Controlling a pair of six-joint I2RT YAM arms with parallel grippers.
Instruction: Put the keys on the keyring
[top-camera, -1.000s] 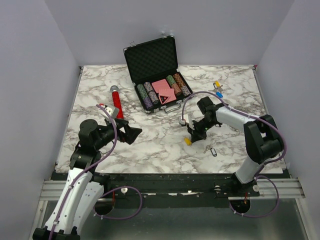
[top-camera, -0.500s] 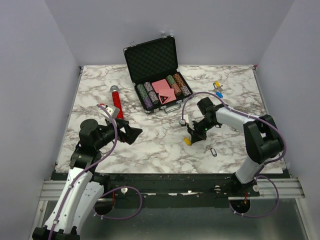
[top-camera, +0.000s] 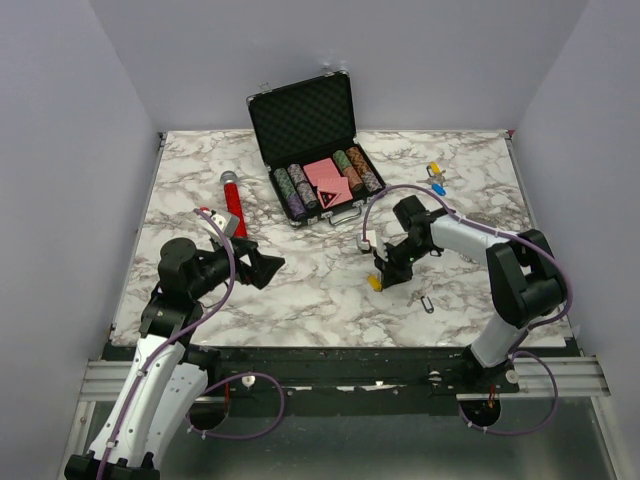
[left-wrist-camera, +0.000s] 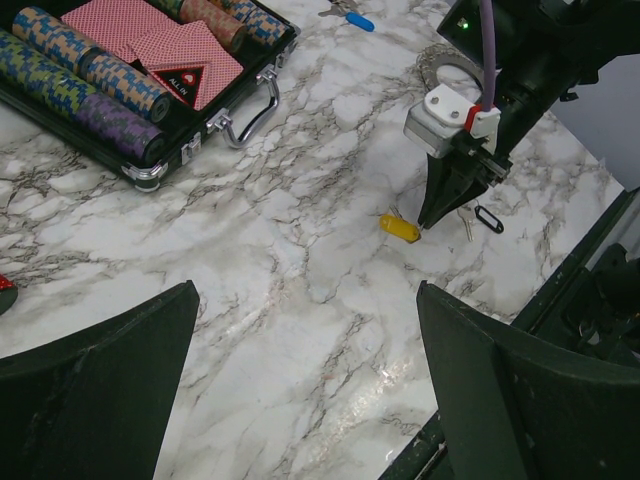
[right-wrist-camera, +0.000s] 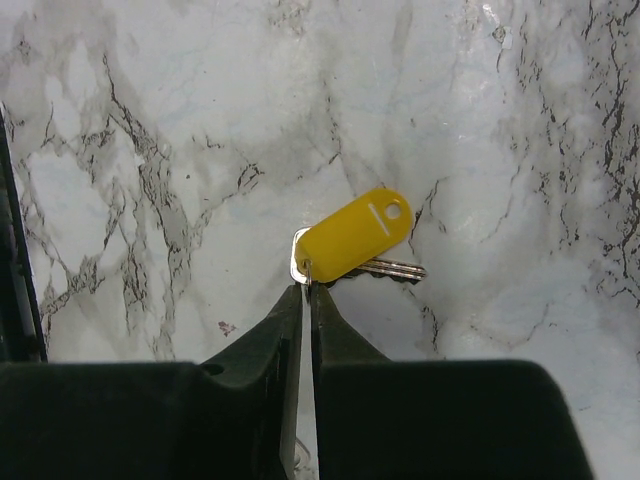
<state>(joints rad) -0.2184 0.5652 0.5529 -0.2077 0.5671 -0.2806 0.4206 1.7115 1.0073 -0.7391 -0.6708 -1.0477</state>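
The right gripper (right-wrist-camera: 305, 285) had just eased its jaws a sliver apart at the yellow-tagged key (right-wrist-camera: 352, 240), flat on the table (top-camera: 300, 300). Whether it still pinched the key's small ring, I could not tell. The keyring (left-wrist-camera: 440, 60) lay behind that arm, half hidden, so this 1 key was probably not yet threaded. The left gripper (top-camera: 265, 270) hung wide open.

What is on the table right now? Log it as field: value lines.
yellow-tagged key: flat on the table
right gripper: jaws nearly together, tips at that key's small ring; grip unclear
left gripper: open wide, empty
black-tagged key: just right of the yellow one, untouched
blue-tagged key: far right, untouched
poker chip case: open, at the back
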